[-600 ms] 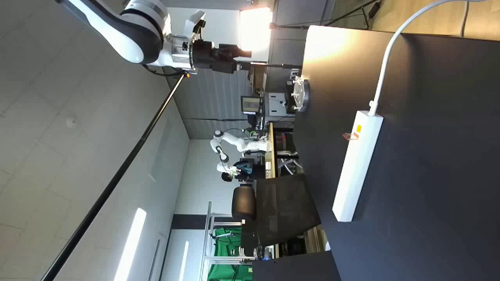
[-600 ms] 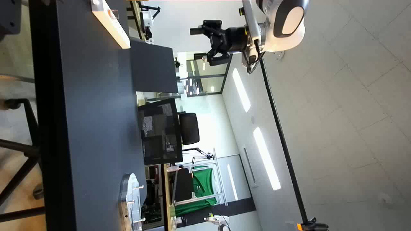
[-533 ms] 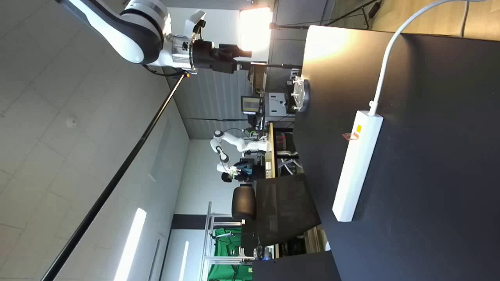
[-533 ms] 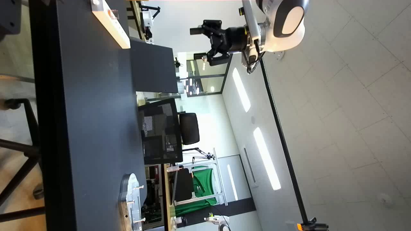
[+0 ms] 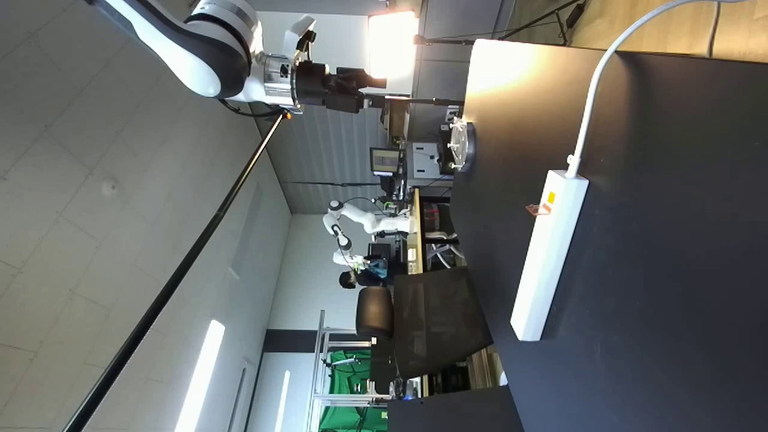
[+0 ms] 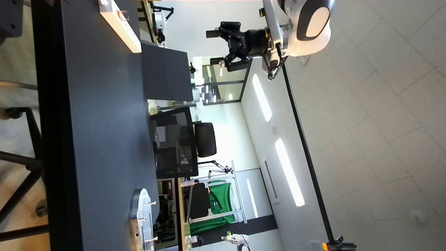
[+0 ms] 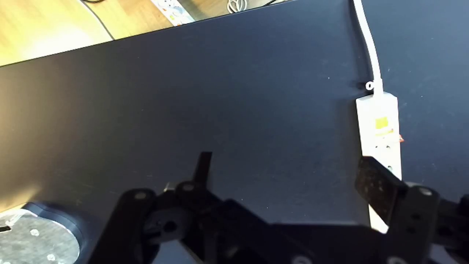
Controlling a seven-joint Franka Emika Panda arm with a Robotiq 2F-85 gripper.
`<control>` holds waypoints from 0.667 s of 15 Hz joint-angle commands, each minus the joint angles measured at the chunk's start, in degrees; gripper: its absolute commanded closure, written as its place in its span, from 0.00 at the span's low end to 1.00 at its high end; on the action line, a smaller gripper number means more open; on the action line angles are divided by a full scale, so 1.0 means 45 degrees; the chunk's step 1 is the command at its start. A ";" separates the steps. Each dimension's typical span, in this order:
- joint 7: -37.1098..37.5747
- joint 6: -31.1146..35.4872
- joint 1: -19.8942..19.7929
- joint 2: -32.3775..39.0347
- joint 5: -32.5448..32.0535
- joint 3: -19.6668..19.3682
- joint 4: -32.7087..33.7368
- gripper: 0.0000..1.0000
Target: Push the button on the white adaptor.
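The white adaptor (image 5: 549, 258) is a long white power strip lying on the dark table; it also shows in an exterior view (image 6: 120, 26) and the wrist view (image 7: 379, 110). The button (image 5: 545, 209) is a small see-through reddish piece at the strip's side near the cable end, with a yellow-orange sticker beside it; it shows in an exterior view (image 6: 122, 15) and as a small red bit at the strip's right edge in the wrist view (image 7: 384, 132). My gripper (image 6: 211, 47) is open and empty, well above the table and apart from the strip. In the wrist view (image 7: 286, 157) its right finger hides part of the strip.
The dark table (image 5: 660, 270) bears a clear plate with upright pegs (image 5: 461, 145), at lower left in the wrist view (image 7: 40, 236). A white cable (image 5: 591, 105) runs from the strip over the table edge. A mesh chair (image 6: 174, 146) stands beyond the table.
The arm, gripper and white adaptor have not visibly moved. A person in the background has shifted slightly.
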 commanded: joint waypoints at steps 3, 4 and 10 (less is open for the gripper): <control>-0.0038 -0.0022 -0.0202 0.0008 0.0063 0.0207 0.0010 0.00; -0.0038 -0.0022 -0.0202 0.0008 0.0063 0.0207 0.0010 0.00; 0.2758 0.2729 -0.0092 0.0932 -0.1997 0.1753 -0.0895 0.00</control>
